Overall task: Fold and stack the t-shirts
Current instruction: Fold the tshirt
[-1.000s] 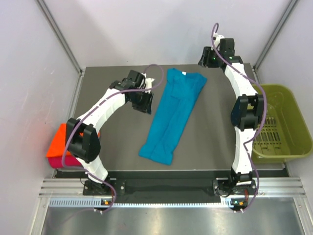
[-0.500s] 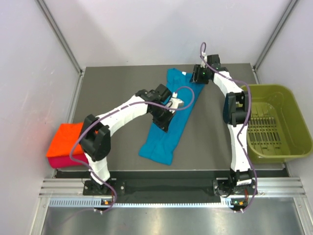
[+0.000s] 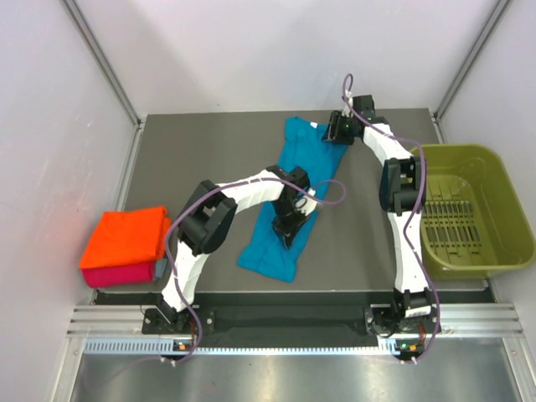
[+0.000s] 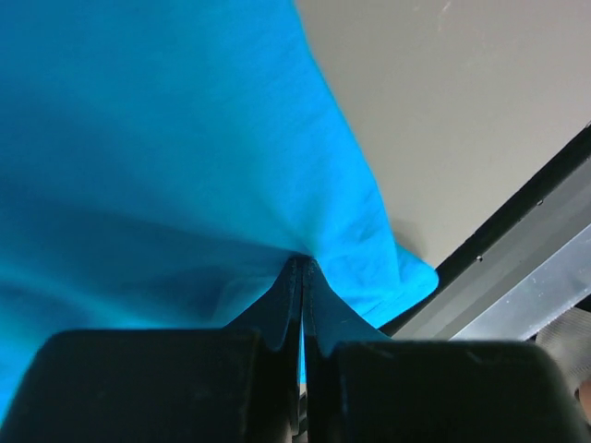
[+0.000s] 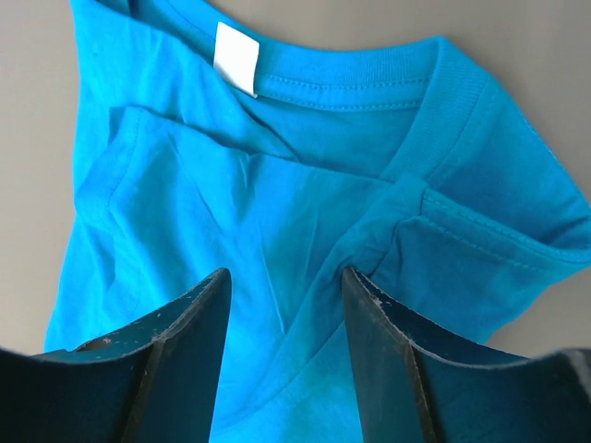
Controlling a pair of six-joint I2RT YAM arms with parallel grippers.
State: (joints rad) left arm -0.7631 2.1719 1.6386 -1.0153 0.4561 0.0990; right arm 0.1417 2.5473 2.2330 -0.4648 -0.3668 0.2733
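- Two grippers are at one teal-blue short-sleeved cloth t-shirt (image 3: 303, 155), which lies as a long narrow strip slanting across the middle of the dark grey desk (image 3: 193, 159), collar at the far end.
- The left gripper (image 4: 301, 277) is shut but empty, just over the cloth towards the hem end. Too small a bite may catch only the top layer, and a lift would then peel the fold open instead of carrying it.
- The right gripper (image 5: 284, 300) is spread, with a finger on either side of a creased sleeve edge below the collar and its small white neck label (image 5: 235, 57). Closing off-centre could grab the sleeve alone and drag the collar askew.
- Further out, the folded orange t-shirt (image 3: 126, 236) sits on the folded magenta-pink t-shirt (image 3: 117, 275) at the desk's near left edge. A careless drop there could tip the pile.
- The olive-green plastic basket (image 3: 469, 209) stands just beside the right arm's elbow, so a wide swing could knock it.
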